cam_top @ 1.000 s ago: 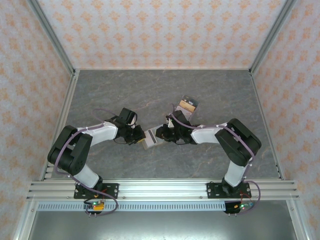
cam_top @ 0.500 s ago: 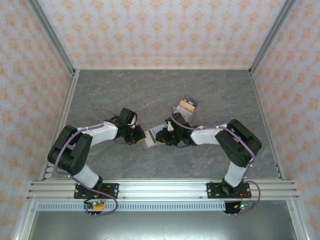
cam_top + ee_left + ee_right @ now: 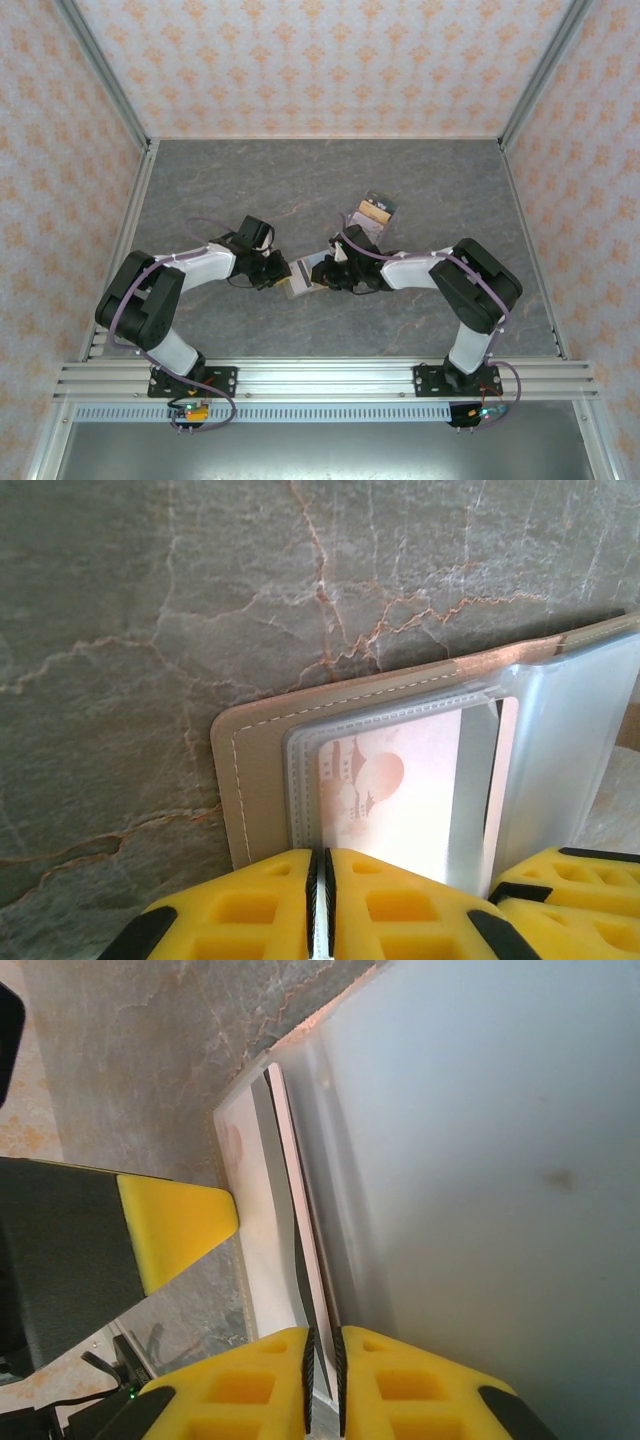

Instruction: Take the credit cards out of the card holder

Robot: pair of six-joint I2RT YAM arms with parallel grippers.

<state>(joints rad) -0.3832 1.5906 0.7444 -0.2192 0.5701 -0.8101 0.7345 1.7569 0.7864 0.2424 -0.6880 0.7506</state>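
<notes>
The card holder (image 3: 299,280) lies open on the table between the two arms. In the left wrist view its taupe stitched cover (image 3: 255,780) lies under clear sleeves, and one sleeve holds a credit card (image 3: 400,790) with a pale pinkish print. My left gripper (image 3: 321,855) is shut on the near edge of a sleeve. My right gripper (image 3: 323,1332) comes from the opposite side and is shut on the thin pink edge of a credit card (image 3: 300,1220). A pale flap of the holder (image 3: 480,1160) rises beside that card. The two grippers (image 3: 282,274) (image 3: 318,276) almost touch.
A glossy clear piece with tan and dark parts (image 3: 372,212) lies on the grey marbled table (image 3: 220,180) just behind the right arm. Patterned walls enclose the table on three sides. The left gripper's yellow finger (image 3: 170,1230) shows close by in the right wrist view.
My right gripper has moved slightly down and toward the front over the card holder and its jaws have narrowed. The left arm and the holder have stayed in place.
</notes>
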